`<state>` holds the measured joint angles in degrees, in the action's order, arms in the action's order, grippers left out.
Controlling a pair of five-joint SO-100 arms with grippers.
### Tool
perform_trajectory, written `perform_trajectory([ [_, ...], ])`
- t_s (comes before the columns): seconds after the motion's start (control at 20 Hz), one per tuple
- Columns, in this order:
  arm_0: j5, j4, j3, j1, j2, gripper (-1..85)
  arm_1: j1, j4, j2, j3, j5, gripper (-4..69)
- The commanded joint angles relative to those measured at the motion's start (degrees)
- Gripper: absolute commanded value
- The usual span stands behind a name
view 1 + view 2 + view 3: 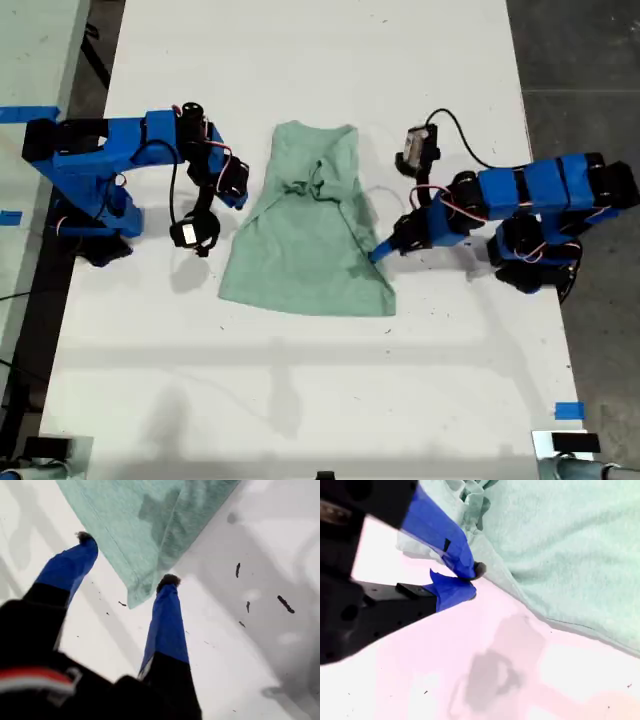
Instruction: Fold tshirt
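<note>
A: So, where's the tshirt (305, 240)?

B: Flat on the table (300, 400), between the two arms in the exterior view. It's narrow at the end toward that view's top and wider at the end toward its bottom. There's a bunched knot of wrinkles (315, 185) in the upper middle.

A: My first gripper (198, 238)?

B: It's the arm on the exterior view's left, with the gripper just beside the shirt's edge on that side. In its wrist view the gripper (127, 559) is spread wide, with nothing between the blue fingers (167, 620). A hemmed corner of the tshirt (150, 520) shows in the gap between the tips. One black tip sits right at the corner's edge and the other is over bare table.

A: Is it touching cloth?

B: Can't tell from this angle.

A: My second gripper (378, 252)?

B: It's the arm on the exterior view's right, reaching in low, with its tip at the shirt's edge on that side. In its wrist view the gripper (470, 577) has its blue tips meeting, so it's closed or near enough. The black tip is against the hem of the tshirt (560, 555), and some cloth is rumpled just past it.

A: Has it pinched the hem?

B: Can't tell. The tips hide the contact.
</note>
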<state>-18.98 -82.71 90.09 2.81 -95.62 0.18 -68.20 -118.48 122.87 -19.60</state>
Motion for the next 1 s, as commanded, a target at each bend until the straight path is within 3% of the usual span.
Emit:
perform_trajectory([
  [0.0,0.4,0.5,-0.3,-0.4,-1.5,0.4,-1.9,6.2,2.0,1.9,-0.5,25.1],
  [0.3,-0.2,0.0,0.7,1.2,-2.3,0.3,-5.3,21.2,17.3,6.1,2.9,22.0],
  [0.5,-0.4,0.1,1.0,1.4,-2.3,0.1,-5.5,27.8,21.8,8.1,4.2,5.0],
  [0.65,-0.4,0.6,1.4,1.3,-2.3,0.1,-5.2,26.5,19.5,8.2,3.6,0.2],
  [0.95,-0.4,1.2,1.8,1.0,-2.2,0.1,-4.6,9.9,10.8,-2.5,1.5,-2.1],
])
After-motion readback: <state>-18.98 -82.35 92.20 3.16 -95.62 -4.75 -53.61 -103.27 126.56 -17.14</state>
